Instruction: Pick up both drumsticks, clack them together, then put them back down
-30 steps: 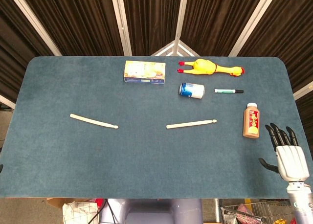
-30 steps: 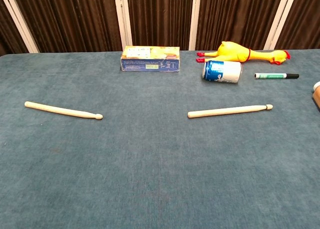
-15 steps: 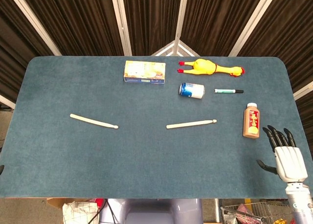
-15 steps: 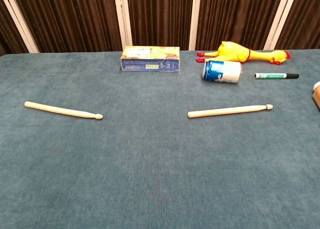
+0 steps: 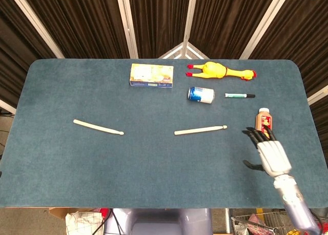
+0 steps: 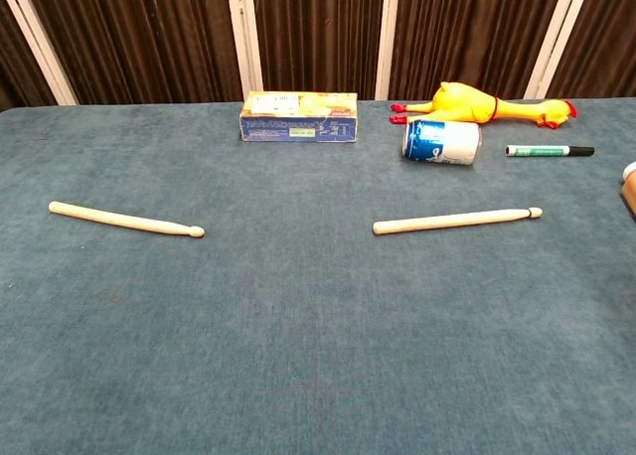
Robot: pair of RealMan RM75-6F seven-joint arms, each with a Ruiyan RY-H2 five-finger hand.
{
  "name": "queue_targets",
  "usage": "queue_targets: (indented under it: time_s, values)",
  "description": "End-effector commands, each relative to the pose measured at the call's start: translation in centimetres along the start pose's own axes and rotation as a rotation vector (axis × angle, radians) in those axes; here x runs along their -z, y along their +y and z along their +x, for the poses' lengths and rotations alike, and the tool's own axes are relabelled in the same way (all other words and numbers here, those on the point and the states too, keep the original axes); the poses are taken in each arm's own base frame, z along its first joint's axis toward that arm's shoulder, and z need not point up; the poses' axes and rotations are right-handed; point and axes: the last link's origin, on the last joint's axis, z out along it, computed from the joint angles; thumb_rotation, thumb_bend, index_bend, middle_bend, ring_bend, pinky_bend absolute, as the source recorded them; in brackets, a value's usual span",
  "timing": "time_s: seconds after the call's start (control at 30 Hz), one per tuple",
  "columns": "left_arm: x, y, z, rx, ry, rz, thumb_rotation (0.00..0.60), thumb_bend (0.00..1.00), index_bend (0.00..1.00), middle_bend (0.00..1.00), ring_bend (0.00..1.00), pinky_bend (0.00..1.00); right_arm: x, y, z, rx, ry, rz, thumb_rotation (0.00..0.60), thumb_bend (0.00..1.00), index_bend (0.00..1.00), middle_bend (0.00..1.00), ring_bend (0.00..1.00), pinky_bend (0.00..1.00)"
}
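Two pale wooden drumsticks lie flat on the blue table. The left drumstick [image 5: 98, 127] [image 6: 125, 220] rests at the left, its tip toward the middle. Near the centre lies the right drumstick [image 5: 200, 130] [image 6: 456, 220], tip pointing right. My right hand [image 5: 269, 152] hovers over the table's right part, fingers spread and empty, a little right of that drumstick and partly in front of the brown bottle. The chest view does not show it. My left hand is out of sight in both views.
At the back lie a yellow box [image 5: 151, 75] [image 6: 297, 116], a rubber chicken [image 5: 220, 71] [image 6: 482, 104], a blue can [image 5: 200, 95] [image 6: 440, 141] on its side and a green marker [image 5: 239, 95] [image 6: 549, 151]. A brown bottle [image 5: 264, 119] lies at the right.
My right hand has moved left and forward from the table's right front corner, now over the table beside the brown bottle. Both drumsticks lie unmoved.
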Motion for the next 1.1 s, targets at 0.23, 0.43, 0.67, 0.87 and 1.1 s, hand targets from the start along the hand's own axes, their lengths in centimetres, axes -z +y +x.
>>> queue_targets:
  time_s: [0.23, 0.43, 0.67, 0.87, 1.1]
  values:
    - [-0.1, -0.3, 0.2, -0.002, 0.007, 0.017, 0.600, 0.31, 0.10, 0.00, 0.00, 0.00, -8.3, -3.9, -2.0, 0.023, -0.102, 0.019, 0.600, 0.22, 0.30, 0.28, 0.27, 0.04]
    - [-0.1, -0.4, 0.1, -0.006, 0.007, 0.022, 0.600, 0.31, 0.10, 0.00, 0.00, 0.00, -11.4, -5.2, -3.7, 0.052, -0.107, -0.018, 0.600, 0.26, 0.34, 0.35, 0.28, 0.04]
    - [-0.3, -0.5, -0.2, -0.023, -0.001, 0.037, 0.600, 0.31, 0.10, 0.00, 0.00, 0.00, -13.8, -5.8, -5.4, 0.133, -0.141, -0.037, 0.600, 0.30, 0.38, 0.38, 0.28, 0.04]
    - [-0.4, -0.4, -0.3, -0.031, -0.002, 0.045, 0.600, 0.31, 0.10, 0.00, 0.00, 0.00, -15.5, -6.1, -6.8, 0.204, -0.160, -0.037, 0.600, 0.34, 0.43, 0.40, 0.29, 0.04]
    - [-0.7, -0.4, -0.6, -0.038, -0.007, 0.054, 0.600, 0.31, 0.10, 0.00, 0.00, 0.00, -16.0, -6.6, -8.4, 0.252, -0.173, -0.011, 0.600, 0.37, 0.49, 0.43, 0.31, 0.05]
